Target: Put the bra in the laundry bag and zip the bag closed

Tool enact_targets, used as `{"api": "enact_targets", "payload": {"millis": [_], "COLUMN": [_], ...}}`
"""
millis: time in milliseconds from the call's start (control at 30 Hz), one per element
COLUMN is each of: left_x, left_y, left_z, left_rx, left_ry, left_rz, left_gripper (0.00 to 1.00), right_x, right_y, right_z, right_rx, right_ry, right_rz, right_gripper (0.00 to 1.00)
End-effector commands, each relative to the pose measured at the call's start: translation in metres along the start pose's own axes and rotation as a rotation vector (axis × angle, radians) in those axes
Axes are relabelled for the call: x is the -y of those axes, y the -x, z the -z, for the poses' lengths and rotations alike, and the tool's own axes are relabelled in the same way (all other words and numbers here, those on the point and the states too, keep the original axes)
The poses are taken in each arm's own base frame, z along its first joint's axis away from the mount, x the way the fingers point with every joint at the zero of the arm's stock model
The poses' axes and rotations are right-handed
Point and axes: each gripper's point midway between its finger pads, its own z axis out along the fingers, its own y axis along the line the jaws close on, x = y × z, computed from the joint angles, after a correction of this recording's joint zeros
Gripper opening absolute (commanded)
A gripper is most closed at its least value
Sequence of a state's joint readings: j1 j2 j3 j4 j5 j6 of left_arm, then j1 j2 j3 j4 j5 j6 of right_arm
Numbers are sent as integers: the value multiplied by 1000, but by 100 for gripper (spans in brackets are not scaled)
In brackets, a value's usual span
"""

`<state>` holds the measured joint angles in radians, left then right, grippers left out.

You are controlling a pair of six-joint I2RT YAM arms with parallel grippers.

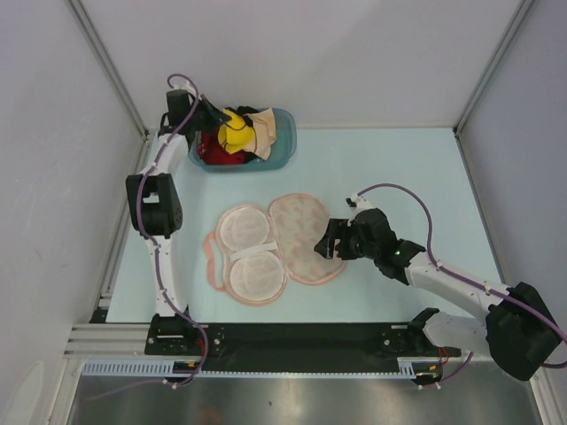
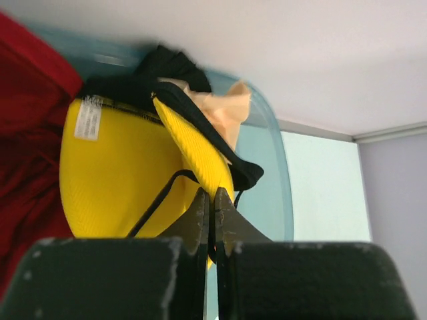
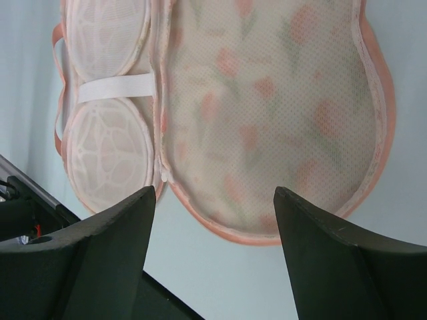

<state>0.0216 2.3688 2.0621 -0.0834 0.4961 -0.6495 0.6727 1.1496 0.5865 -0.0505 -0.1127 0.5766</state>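
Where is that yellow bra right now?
In the top view the bra is at the table's far left, in the blue basket, on a red garment and beside a beige garment, pinched by the left gripper.

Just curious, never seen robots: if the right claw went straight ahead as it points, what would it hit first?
Most likely the laundry bag: the open right gripper aims at its printed half, lying unzipped on the table, though depth is unclear.
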Motion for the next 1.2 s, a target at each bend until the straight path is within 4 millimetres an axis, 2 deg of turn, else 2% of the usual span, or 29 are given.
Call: {"api": "enact_targets", "payload": {"millis": [0,33,67,100,233,300,333,367,400,433,500,533,567,600,633,667,700,733,800,833,867,900,933,967,1000,1033,1100,1133,1167], "left_x": [107,112,129,144,179,202,214,229,233,239,258,251,270,272,258,272,274,272,267,266,266,251,263,260,243,249,241,239,230], "left_y": [105,111,105,112,120,111,115,105,94,93,63,40,24,9,-20,-38,-57,-100,-125,-168,-185,-204,-236,-251,-266,-298,-338,-376,-395], "left_z": [93,103,104,119,153,163,179,182,185,200,205,199,215,218,210,227,227,223,236,237,240,245,254,258,261,269,274,278,283], "left_rx": [265,278,277,306,378,380,418,410,384,410,367,315,322,306,241,254,233,167,173,121,111,99,80,81,83,59,-1,-56,-135], "left_ry": [27,48,40,37,82,84,109,108,123,164,151,164,152,153,176,170,162,148,191,175,174,221,173,190,257,210,183,151,143], "left_rz": [-277,-292,-333,-358,-442,-493,-514,-560,-581,-597,-662,-683,-715,-728,-748,-766,-781,-817,-844,-891,-916,-957,-992,-1024,-1077,-1102,-1178,-1211,-1254], "left_gripper": [0,0,0,0,0,0,0,0,0,0,0,0,0,0,0,0,0,0,0,0,0,0,0,0,0,0,0,0,9], "right_x": [-6,-7,-9,-7,-6,3,3,7,9,8,14,14,17,21,22,32,34,35,49,49,54,56,59,60,63,65,68,70,71], "right_y": [6,5,5,6,5,9,10,10,9,10,10,12,17,15,19,18,19,24,24,29,26,25,26,25,24,24,22,19,19], "right_z": [11,12,14,15,19,21,22,23,25,27,31,36,39,44,51,57,62,70,85,95,101,106,110,117,120,123,128,128,129], "right_rx": [31,32,34,40,43,65,68,72,68,69,72,87,110,110,135,149,168,199,239,283,284,300,319,333,339,351,360,354,353], "right_ry": [-13,-15,-13,-28,-52,-102,-110,-127,-139,-142,-175,-179,-207,-234,-244,-299,-317,-330,-409,-410,-429,-433,-439,-435,-440,-445,-445,-446,-447], "right_rz": [-19,-18,-16,-17,-23,-29,-30,-30,-31,-28,-31,-39,-52,-89,-111,-135,-195,-228,-301,-319,-331,-355,-362,-371,-379,-390,-398,-394,-394], "right_gripper": [77,77,77,77,77,77,77,77,77,77,78,78,78,77,78,78,78,78,78,78,78,78,78,78,78,78,78,78,78]}}
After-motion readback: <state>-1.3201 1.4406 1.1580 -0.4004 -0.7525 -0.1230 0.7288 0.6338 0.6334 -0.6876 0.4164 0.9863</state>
